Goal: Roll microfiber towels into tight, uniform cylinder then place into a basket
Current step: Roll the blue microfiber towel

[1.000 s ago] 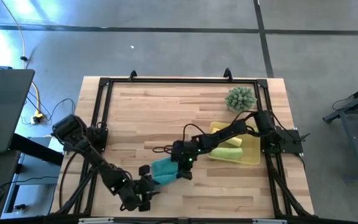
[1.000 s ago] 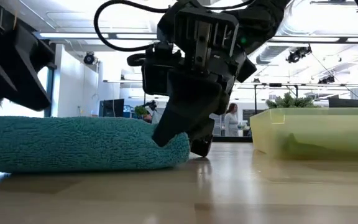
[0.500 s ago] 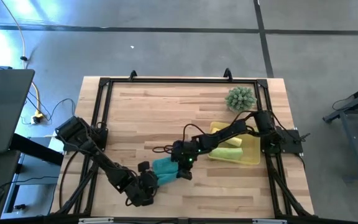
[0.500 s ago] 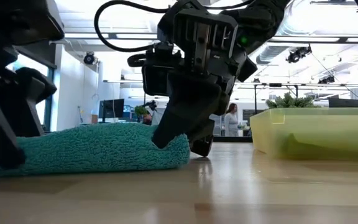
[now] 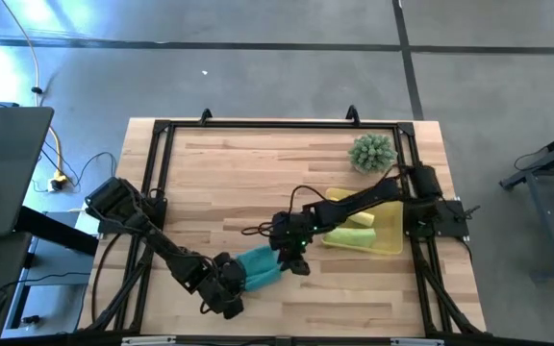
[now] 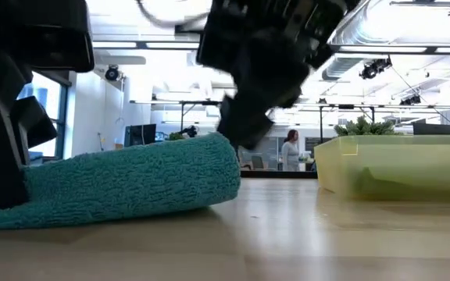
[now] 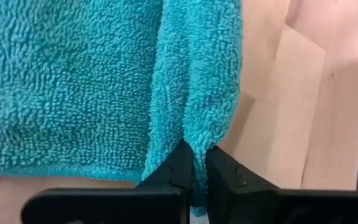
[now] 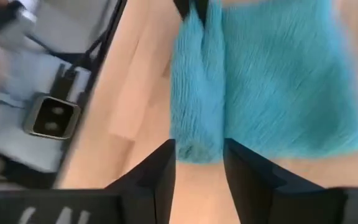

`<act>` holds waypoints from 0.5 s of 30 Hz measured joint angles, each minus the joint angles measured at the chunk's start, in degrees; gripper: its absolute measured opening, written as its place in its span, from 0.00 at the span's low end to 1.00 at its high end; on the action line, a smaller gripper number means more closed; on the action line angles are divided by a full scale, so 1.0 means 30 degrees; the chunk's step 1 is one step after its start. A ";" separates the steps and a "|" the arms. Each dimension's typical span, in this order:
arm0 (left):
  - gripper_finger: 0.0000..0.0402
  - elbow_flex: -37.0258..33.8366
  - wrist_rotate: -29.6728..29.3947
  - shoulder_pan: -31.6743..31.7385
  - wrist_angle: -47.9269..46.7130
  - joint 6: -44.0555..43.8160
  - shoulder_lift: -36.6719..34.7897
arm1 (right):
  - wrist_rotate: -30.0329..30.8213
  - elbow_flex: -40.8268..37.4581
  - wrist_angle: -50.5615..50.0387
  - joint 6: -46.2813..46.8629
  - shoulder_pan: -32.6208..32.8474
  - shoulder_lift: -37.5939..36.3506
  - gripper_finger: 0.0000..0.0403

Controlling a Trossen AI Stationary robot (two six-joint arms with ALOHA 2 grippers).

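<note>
We see the partly rolled teal blue microfiber towel (image 5: 258, 266) lying on the wooden tabletop (image 5: 258, 173) near its front edge, the left pincer (image 7: 196, 171) clamped on 1 end. The right pincer (image 8: 197, 163) hangs just over the other end, fingers apart, near the translucent yellow plastic basket (image 5: 389, 240) holding 2 rolled towels (image 5: 349, 228).

My left gripper (image 5: 231, 293) sits at the near left end of the partly rolled teal microfiber towel (image 5: 259, 268), which lies on the wooden slatted table (image 5: 258, 173) near its front edge. My right gripper (image 5: 291, 259) is at that towel's right end. Right of it lies the shallow translucent yellow plastic basket (image 5: 390, 242), with the rolled lime green towel (image 5: 348, 235) and the rolled yellow towel (image 5: 358, 219) inside. Behind the basket stands the spiky green ball-shaped plant (image 5: 372, 152).
</note>
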 joint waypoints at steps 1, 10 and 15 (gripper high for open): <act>0.02 0.0002 0.0190 0.0012 -0.0042 -0.0295 0.0000 | 0.0642 0.0000 -0.0113 -0.1038 0.0192 -0.0339 0.31; 0.05 0.0007 0.0694 0.0189 -0.0273 -0.1986 0.0000 | 1.1393 0.0044 0.0220 -1.0516 0.4985 -0.0802 0.32; 0.04 -0.0007 0.0817 0.0296 -0.0254 -0.2046 -0.0015 | 1.3904 0.0048 0.0965 -1.0256 0.6547 -0.0800 0.32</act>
